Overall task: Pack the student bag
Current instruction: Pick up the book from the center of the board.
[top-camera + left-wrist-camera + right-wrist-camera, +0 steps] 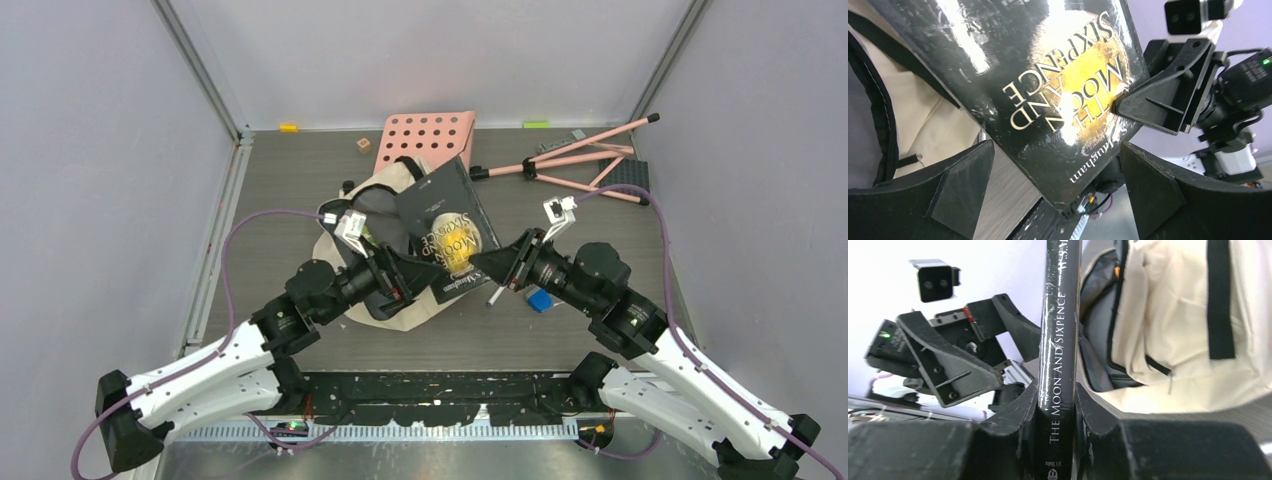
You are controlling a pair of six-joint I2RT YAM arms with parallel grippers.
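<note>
You have one book (440, 225) pinched at its spine in the right claw (478, 262), whose jaws are narrowed onto the covers. It tilts over the one bag (392, 182), which lies mid-table with its mouth open. Your left claw (395, 272) gapes wide and empty beside the book. Behind stand one pink board (430, 135) and one pink folding stand (590, 160). One blue block (540, 300) lies by the right arm.

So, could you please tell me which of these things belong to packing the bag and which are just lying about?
Part of the job:
student bag
black book, clamped in the right gripper over the bag
left gripper, open beside the book

Just lying about:
pink perforated board
pink folding stand
blue block
small wooden cube
</note>
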